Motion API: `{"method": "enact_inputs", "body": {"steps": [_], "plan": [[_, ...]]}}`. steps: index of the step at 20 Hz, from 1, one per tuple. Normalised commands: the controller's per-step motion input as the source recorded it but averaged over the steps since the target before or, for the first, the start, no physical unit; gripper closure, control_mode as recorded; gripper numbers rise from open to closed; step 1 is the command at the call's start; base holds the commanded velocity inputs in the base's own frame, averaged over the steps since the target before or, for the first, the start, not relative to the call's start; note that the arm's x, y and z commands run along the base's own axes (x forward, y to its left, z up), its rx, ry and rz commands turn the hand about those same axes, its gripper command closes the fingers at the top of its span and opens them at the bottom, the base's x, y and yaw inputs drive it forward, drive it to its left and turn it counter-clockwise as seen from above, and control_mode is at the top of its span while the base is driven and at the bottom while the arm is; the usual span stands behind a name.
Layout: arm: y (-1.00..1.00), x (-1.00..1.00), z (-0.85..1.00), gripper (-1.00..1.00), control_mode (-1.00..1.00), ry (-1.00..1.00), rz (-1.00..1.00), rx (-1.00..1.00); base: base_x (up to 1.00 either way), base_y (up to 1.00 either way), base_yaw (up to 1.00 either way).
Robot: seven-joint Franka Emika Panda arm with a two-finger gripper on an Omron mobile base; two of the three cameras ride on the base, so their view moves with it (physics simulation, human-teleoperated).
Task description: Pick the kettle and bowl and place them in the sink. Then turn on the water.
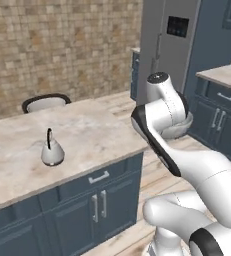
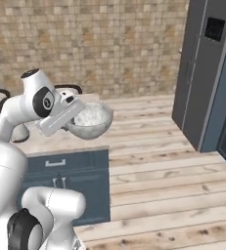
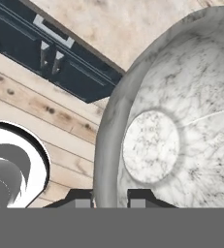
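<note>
Bowl [image 2: 89, 120] is up in the air, pinched by its rim in the gripper [image 3: 110, 196]; the jaws stand nearly closed, one fingertip [image 3: 142, 195] inside the wall and the other outside, so the speckled inside faces the hand camera; in the right base view it hangs off the counter [image 1: 92, 132] edge, over the wooden floor [image 2: 163, 171]; kettle [image 1: 52, 151] sits upright on the marble top, well apart from the bowl, black handle standing; blue cabinets [image 1: 77, 210] below, grey fridge [image 2: 207, 73] beyond.
</note>
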Motion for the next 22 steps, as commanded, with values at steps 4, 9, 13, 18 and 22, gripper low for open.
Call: {"method": "enact_inputs", "body": {"steps": [4,9,13,18,22], "plan": [[0.0,0.0,0.0,1.0,1.0,0.0,0.0,0.0,0.0,0.0,-0.41],[0.0,0.0,0.0,1.0,1.0,0.0,0.0,0.0,0.0,0.0,-0.41],[0.0,0.0,0.0,1.0,1.0,0.0,0.0,0.0,0.0,-0.01,-0.4],[0.0,0.0,0.0,1.0,1.0,0.0,0.0,0.0,0.0,-0.02,-0.41],[0.0,0.0,0.0,1.0,1.0,0.0,0.0,0.0,0.0,-0.02,-0.41]]}}
